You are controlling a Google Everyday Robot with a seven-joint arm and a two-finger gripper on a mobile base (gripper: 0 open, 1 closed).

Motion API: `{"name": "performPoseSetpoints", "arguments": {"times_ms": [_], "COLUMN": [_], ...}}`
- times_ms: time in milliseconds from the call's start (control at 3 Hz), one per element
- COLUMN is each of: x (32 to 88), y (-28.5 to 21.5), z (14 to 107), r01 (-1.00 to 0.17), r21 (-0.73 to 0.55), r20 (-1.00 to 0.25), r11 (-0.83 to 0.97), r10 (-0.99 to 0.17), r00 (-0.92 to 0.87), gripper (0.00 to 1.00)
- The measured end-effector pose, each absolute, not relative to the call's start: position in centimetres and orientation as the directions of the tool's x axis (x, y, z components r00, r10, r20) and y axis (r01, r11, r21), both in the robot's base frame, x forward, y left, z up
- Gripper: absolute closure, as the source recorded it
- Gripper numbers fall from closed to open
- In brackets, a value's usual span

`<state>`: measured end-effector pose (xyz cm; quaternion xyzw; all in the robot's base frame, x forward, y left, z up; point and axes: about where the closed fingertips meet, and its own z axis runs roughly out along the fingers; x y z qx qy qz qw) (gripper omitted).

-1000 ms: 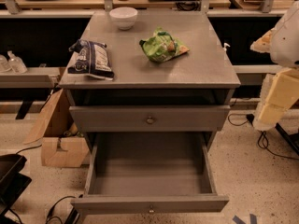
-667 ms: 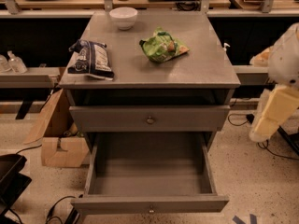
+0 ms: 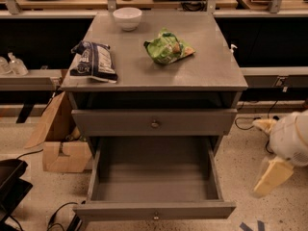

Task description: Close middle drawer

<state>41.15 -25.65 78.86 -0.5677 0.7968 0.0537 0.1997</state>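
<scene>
At the bottom centre of the frame the middle drawer (image 3: 192,210) stands pulled far out, its shallow box empty and its front nearest the camera. It has not moved in the last second. What has changed is the arm: the gripper (image 3: 271,176) has dropped down the right edge of the frame and now hangs at lower right, level with the open drawer's side but well apart from it. It is open, and I see nothing in its hold. I judge the push has not begun; the gripper must still come round to the drawer front.

At lower left lie a black object (image 3: 12,186) and floor cables (image 3: 60,215), with a cardboard box (image 3: 65,155) beside the cabinet; none of them lies in the drawer's path. Above the open drawer, the upper drawer front (image 3: 110,123) sits slightly out. Farther back, the cabinet top (image 3: 202,71) carries a dark snack bag (image 3: 94,61) at left, a green bag (image 3: 167,48) near the middle and a white bowl (image 3: 127,17) at the rear
</scene>
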Motion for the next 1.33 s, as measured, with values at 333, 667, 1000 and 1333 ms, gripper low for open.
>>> {"name": "performPoseSetpoints", "arguments": {"times_ms": [333,667,1000,1333], "x": [40.8,40.6,40.8,40.8], "y": [-26.6,-26.4,-26.3,-26.3], "z": [72.5,67.4,67.0,67.1], "r01": [-0.929,-0.941,-0.942,-0.942], "r21": [-0.141,-0.127,-0.13,-0.134], "r20": [-0.425,-0.451,-0.455,-0.456], "r11": [0.341,0.313,0.31,0.309], "r10": [-0.869,-0.863,-0.863,-0.863], "r00": [-0.254,-0.226,-0.22,-0.219], "gripper": [0.0,0.0,0.0,0.0]}}
